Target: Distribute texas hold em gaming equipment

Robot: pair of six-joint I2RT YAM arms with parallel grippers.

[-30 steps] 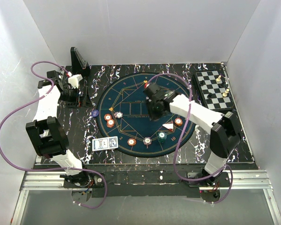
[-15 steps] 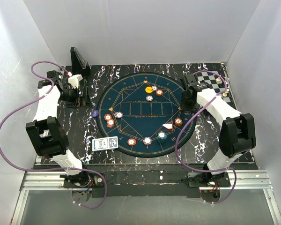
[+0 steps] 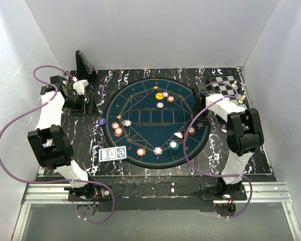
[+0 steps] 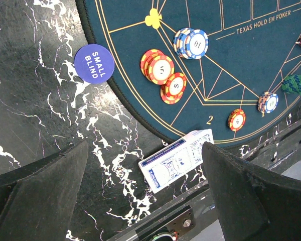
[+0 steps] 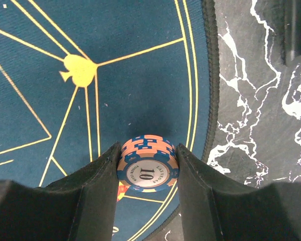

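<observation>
— Right gripper (image 5: 147,150) had swung from mat (image 5: 130,75) centre to its right edge. Grip?
— Pinching a stack of orange-blue chips (image 5: 148,173), perhaps touching the mat; left gripper (image 4: 145,148) spread wide, near left.

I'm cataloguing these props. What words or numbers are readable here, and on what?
"SMALL BLIND": round blue disc on the black marbled tabletop.
"TEXAS HOLD EM POKER": gold print on the round dark-blue mat.
"2": gold, near that mat's rim.
"10", "LAS VEGAS": orange-and-blue chip stack gripped in the right gripper.
Too small to read: print on the blue-backed card.
</observation>
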